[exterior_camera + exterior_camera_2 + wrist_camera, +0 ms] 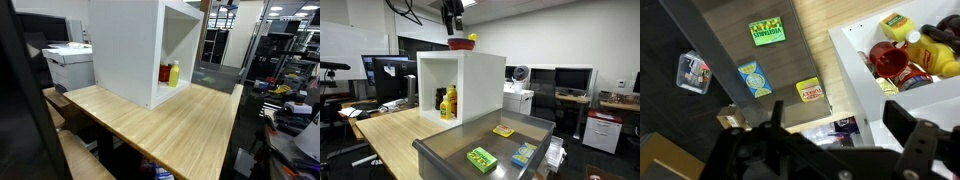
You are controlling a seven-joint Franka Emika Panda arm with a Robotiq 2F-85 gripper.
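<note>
1. Wooden table (170, 125): carries all other items and runs from near to far in both exterior views.

2. White cabinet (480, 85): an open-fronted box on the far part of the table. Bottles (449, 103) stand inside it, at the lower right of the opening.

3. Grey bin (450, 165): near and to the right of the cabinet. It holds a green packet (481, 158), a blue packet (523, 154) and a yellow packet (503, 131), all lying flat and apart from one another.

4. Gripper (453, 30): hangs above the cabinet top, clear of everything. In the wrist view the fingers (902, 120) are spread wide with nothing between them.

5. Red bowl (459, 44): stands on the cabinet top, off to one side of the gripper. A yellow object (472, 38) rests at its right edge.

Handling: the bowl looks like thin rigid plastic, so it is probably light, stiff and smooth, and likely to slide on the cabinet top if pushed sideways. The best hold appears to be across the rim wall, with one finger inside and one outside.

Limits of view:
- The exterior view showing the table from its near end cuts off the cabinet top, so the bowl and gripper are absent from it.
- In the wrist view the items around the red mug overlap and the right edge crops them, so their number and kind cannot be determined.
- The bottle labels are too small to read.
</note>
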